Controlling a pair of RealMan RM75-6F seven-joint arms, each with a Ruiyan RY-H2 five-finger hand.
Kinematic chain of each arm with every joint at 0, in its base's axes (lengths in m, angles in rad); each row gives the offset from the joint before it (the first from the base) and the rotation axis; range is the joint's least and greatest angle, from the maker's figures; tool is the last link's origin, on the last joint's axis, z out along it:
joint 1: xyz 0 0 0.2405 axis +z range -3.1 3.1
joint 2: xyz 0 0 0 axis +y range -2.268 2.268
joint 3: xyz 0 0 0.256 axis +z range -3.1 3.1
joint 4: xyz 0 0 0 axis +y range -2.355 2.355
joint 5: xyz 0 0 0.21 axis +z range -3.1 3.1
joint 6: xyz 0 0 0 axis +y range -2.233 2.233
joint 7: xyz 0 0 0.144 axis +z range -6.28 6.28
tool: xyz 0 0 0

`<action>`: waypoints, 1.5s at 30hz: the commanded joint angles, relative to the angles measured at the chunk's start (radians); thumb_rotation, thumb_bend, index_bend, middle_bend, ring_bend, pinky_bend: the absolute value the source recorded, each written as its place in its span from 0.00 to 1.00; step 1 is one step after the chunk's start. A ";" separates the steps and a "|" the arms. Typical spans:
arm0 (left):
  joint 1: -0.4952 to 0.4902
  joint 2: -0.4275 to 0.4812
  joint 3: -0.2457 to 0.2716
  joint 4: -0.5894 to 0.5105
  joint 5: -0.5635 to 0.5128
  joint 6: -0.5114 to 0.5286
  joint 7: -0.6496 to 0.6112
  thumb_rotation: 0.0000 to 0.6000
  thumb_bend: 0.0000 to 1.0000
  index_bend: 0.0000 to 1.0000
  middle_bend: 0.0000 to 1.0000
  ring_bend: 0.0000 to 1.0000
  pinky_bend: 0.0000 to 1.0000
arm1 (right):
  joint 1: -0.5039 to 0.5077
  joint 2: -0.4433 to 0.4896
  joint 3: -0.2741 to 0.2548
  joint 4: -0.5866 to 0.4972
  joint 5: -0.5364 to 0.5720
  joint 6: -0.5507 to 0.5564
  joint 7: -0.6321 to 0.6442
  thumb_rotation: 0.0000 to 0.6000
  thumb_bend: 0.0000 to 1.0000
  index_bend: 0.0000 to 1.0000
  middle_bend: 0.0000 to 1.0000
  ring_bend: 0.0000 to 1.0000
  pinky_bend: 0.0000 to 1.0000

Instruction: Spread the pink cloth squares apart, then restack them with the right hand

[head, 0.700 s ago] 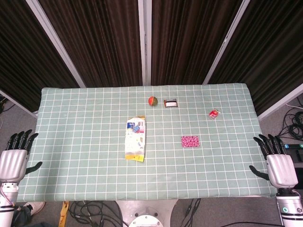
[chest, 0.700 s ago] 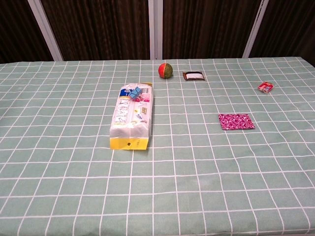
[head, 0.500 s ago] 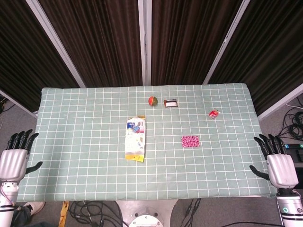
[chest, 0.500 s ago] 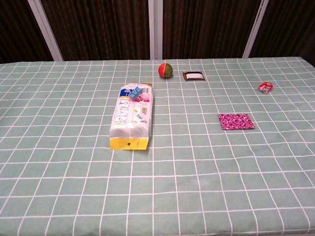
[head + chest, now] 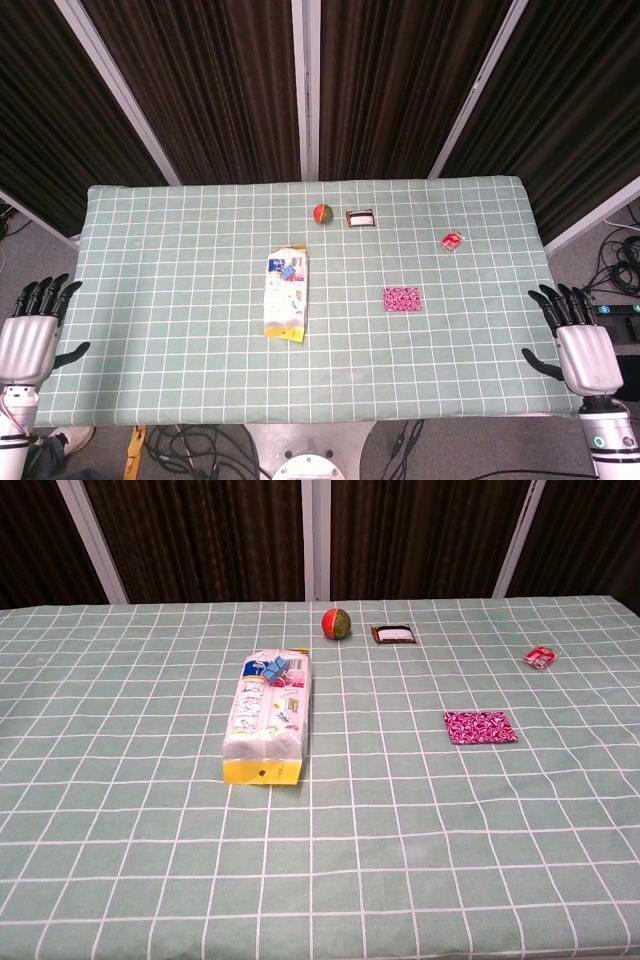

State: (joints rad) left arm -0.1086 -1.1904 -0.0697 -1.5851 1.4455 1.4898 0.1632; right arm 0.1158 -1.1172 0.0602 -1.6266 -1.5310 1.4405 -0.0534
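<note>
Right hand (image 5: pixel 582 352) shifted slightly inward, fingers apart, empty; left hand (image 5: pixel 28 335) still, also open and empty. Approach pink cloth squares (image 5: pixel 402 298) low, slide top layer off

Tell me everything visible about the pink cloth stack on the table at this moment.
The pink cloth stack is a small flat rectangle of fabric, magenta with a fine white pattern. It lies flat on the green checked tablecloth, right of centre, edges roughly aligned so separate squares cannot be told apart. Nothing touches it but the cloth beneath. The right hand is at the table's right edge, well away from it, fingers apart and empty. A small red packet lies farther back.
</note>
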 commanded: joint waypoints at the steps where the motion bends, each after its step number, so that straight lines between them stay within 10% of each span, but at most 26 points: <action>1: -0.001 -0.001 -0.007 0.004 -0.006 0.002 -0.005 1.00 0.02 0.20 0.19 0.10 0.12 | 0.049 -0.001 0.017 -0.024 0.011 -0.065 -0.024 0.99 0.25 0.13 0.10 0.00 0.00; 9: 0.008 -0.001 0.000 0.008 0.001 0.012 -0.014 1.00 0.02 0.19 0.19 0.10 0.12 | 0.203 -0.074 0.064 -0.008 0.093 -0.292 -0.064 0.67 0.57 0.25 0.06 0.00 0.00; 18: 0.015 -0.003 0.006 0.006 -0.002 0.012 -0.011 1.00 0.02 0.20 0.19 0.10 0.12 | 0.351 -0.279 0.088 0.173 0.196 -0.496 -0.054 0.44 0.62 0.33 0.05 0.00 0.00; 45: 0.023 0.009 0.011 -0.031 -0.011 0.006 0.020 1.00 0.02 0.19 0.19 0.10 0.12 | 0.520 -0.596 0.059 0.674 0.206 -0.696 0.132 0.44 0.61 0.34 0.05 0.00 0.00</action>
State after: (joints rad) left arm -0.0856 -1.1811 -0.0591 -1.6163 1.4345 1.4959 0.1832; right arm 0.6331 -1.7101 0.1224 -0.9569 -1.3222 0.7471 0.0755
